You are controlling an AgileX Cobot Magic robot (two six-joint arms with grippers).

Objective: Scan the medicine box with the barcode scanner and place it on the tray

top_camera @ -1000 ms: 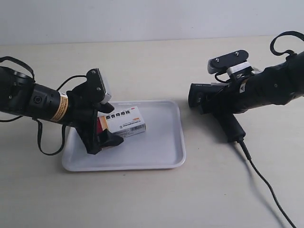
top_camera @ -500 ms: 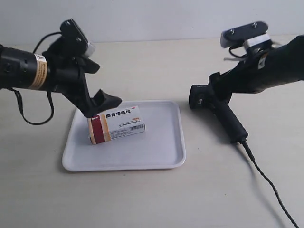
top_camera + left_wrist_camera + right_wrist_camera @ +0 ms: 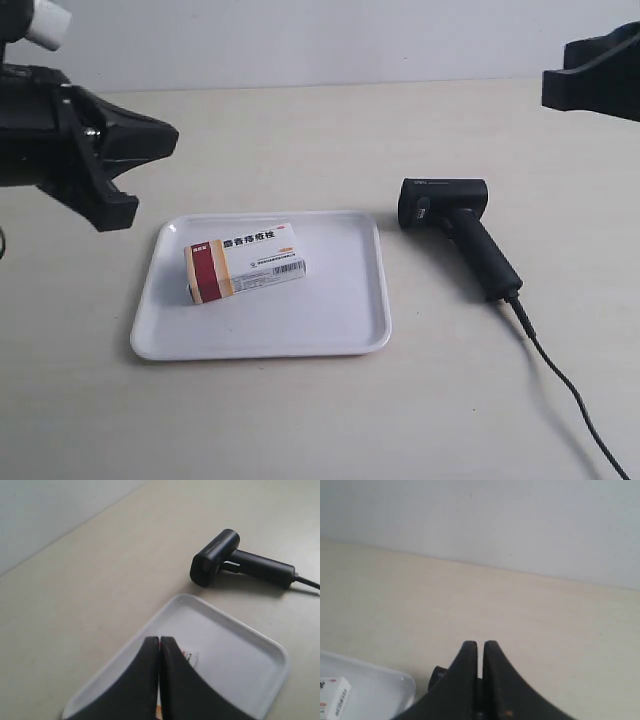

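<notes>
On the flat white plastic tray (image 3: 345, 320), the small white carton (image 3: 245, 262) is lying crosswise, below both clenched, empty hands (image 3: 159, 652) (image 3: 480, 655).

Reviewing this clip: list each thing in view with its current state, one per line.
White carton medicine box with red band: lying flat inside the tray, released.
Flat white plastic tray: on the table, holding the box.
Black pistol-shaped barcode scanner: lying on the table, cable attached, not held.
Left gripper: shut, empty.
Right gripper: shut, empty.
</notes>
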